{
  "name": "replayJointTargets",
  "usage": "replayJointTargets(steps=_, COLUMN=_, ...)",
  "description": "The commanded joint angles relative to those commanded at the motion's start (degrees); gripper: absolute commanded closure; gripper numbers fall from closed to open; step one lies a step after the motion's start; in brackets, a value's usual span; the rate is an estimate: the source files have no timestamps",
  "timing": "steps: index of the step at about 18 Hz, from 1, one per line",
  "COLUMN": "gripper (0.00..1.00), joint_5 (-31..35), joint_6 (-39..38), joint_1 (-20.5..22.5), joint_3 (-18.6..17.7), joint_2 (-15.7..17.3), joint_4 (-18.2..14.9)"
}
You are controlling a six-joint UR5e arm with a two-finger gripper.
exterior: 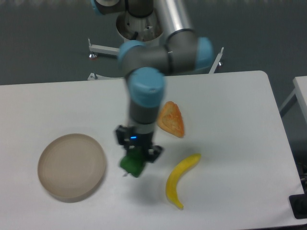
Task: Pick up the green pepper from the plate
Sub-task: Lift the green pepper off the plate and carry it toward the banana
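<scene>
The green pepper is small, glossy and bright green. It hangs in my gripper, which is shut on it, above the white table to the right of the plate. The plate is a round beige dish at the front left with nothing on it. My arm comes down from the back over the middle of the table, and its wrist hides the top of the pepper.
A yellow banana lies on the table just right of the gripper. An orange wedge-shaped toy food lies behind it, next to the arm. The table's right edge runs near a second white surface.
</scene>
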Motion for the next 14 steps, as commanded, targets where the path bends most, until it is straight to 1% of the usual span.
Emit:
replayJointTargets(steps=2, gripper=0.72, joint_5=2.5, joint_6=3.8, joint_1=1.6, joint_3=0.0, joint_2=-0.4, joint_4=0.4)
replayJointTargets(steps=4, gripper=0.72, joint_5=3.1, joint_6=6.3, joint_1=2.5, joint_3=0.7, joint_2=-1.4, joint_4=0.8)
replayJointTargets(steps=7, gripper=0.72, joint_5=4.7, joint_6=7.1, joint_1=2.7, joint_3=1.4, joint_2=-2.3, joint_4=1.8)
replayJointTargets(steps=14, gripper=0.72, joint_5=5.0, joint_6=7.4, joint_1=3.4, joint_3=1.3, joint_2=-2.4, joint_4=2.0)
